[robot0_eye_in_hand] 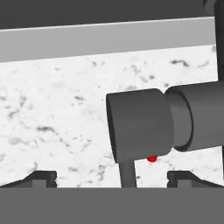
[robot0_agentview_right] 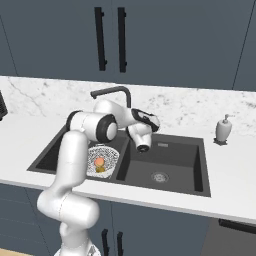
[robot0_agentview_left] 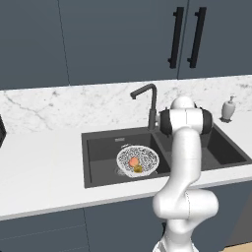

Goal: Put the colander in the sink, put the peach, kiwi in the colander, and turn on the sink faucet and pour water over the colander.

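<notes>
"Looking at the sink (robot0_agentview_left: 98,162), where was everything?"

"The colander (robot0_agentview_left: 138,160) sat in the left basin. The peach (robot0_agentview_left: 133,161) and the kiwi (robot0_agentview_left: 138,169) lay inside it, touching each other. No water was running."

"And the hand?"

"The gripper (robot0_eye_in_hand: 112,177) was up by the sink faucet (robot0_agentview_left: 150,106), at the back of the sink. Its two fingertips (robot0_eye_in_hand: 41,178) stood wide apart, with nothing held. In the hand view, the faucet's small side lever (robot0_eye_in_hand: 140,127) was right in front, with its thin stem between the tips."

"So what could have gone wrong?"

"I think the tap was the only job left. The lever was small and round. If the hand had pushed a bit off to one side, it might have slid past and the tap would have stayed off."

"Anything else?"

"Yes. If it had pushed too hard, the spout could have swung away. Then the water would have missed the colander and hit the bare basin. The fruit would have stayed dry."

"Could the arm have bumped things?"

"Maybe. The white soap dispenser (robot0_agentview_right: 223,129) stood well apart on the right, so it looked safe. The arm's elbow hung over the sink's front edge, near the colander, and a big swing might have knocked it."
</notes>
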You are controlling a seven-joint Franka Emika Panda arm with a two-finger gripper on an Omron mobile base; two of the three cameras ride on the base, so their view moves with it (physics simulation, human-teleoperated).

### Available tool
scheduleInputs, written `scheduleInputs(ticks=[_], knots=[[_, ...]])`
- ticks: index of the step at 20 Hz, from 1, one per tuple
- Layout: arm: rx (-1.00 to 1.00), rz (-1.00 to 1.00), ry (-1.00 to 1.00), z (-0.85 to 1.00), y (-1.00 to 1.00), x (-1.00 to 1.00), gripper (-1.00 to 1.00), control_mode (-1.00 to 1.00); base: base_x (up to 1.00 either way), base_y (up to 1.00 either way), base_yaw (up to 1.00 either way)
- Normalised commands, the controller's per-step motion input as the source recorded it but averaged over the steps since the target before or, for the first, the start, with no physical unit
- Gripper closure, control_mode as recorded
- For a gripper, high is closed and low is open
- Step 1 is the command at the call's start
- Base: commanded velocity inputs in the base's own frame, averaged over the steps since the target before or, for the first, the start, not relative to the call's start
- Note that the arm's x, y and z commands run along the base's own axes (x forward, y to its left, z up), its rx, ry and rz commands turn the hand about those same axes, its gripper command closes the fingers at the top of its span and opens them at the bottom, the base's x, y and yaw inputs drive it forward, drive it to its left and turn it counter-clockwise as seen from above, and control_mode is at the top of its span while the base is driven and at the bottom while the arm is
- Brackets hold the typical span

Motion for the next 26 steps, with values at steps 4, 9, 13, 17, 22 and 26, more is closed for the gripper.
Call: scheduleInputs(ticks=[4, 9, 13, 17, 22, 26], knots=[[0.00, -0.06, 0.00, -0.13, 0.00, 0.32, -1.00, -1.00, 0.00, 0.00, 0.00], [0.04, -0.06, -0.01, 0.00, 0.00, 0.38, -1.00, -1.00, 0.00, 0.00, 0.00], [0.05, -0.06, -0.02, 0.00, 0.00, 0.37, -1.00, -1.00, 0.00, 0.00, 0.00], [0.07, -0.07, -0.05, 0.00, -0.01, 0.31, 1.00, -1.00, 0.00, 0.00, 0.00], [0.08, -0.09, -0.03, 0.00, -0.17, 0.39, 1.00, -1.00, 0.00, 0.00, 0.00], [0.06, -0.10, 0.00, 0.00, -0.27, 0.49, 1.00, -1.00, 0.00, 0.00, 0.00]])
